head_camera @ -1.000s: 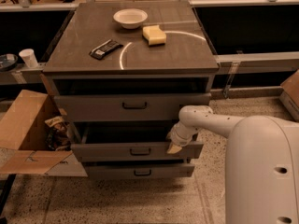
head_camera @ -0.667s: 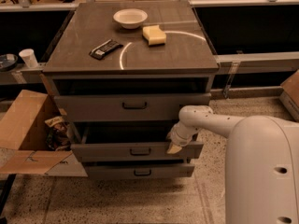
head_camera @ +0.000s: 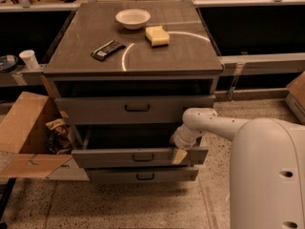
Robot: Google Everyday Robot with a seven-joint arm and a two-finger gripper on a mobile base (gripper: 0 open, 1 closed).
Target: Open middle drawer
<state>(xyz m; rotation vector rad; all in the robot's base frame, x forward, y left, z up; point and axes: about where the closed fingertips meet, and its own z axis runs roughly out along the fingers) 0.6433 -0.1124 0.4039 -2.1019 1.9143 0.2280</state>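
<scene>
The grey cabinet has three drawers. The middle drawer (head_camera: 119, 157) stands pulled out well past the top drawer (head_camera: 95, 109) and the lowest drawer (head_camera: 162, 175), with a dark gap above its front. Its small black bar handle (head_camera: 143, 157) shows at the centre. My gripper (head_camera: 180, 154) hangs at the end of the white arm (head_camera: 209, 124), down at the right part of the middle drawer's front, by its top edge. One pale fingertip (head_camera: 179, 156) shows against the drawer front.
On the cabinet top (head_camera: 86, 56) lie a white bowl (head_camera: 132, 18), a yellow sponge (head_camera: 157, 36) and a dark snack bar (head_camera: 107, 49). An open cardboard box (head_camera: 24, 132) stands on the floor at the left. A white cup (head_camera: 29, 59) sits on the left shelf. My white base (head_camera: 267, 175) fills the lower right.
</scene>
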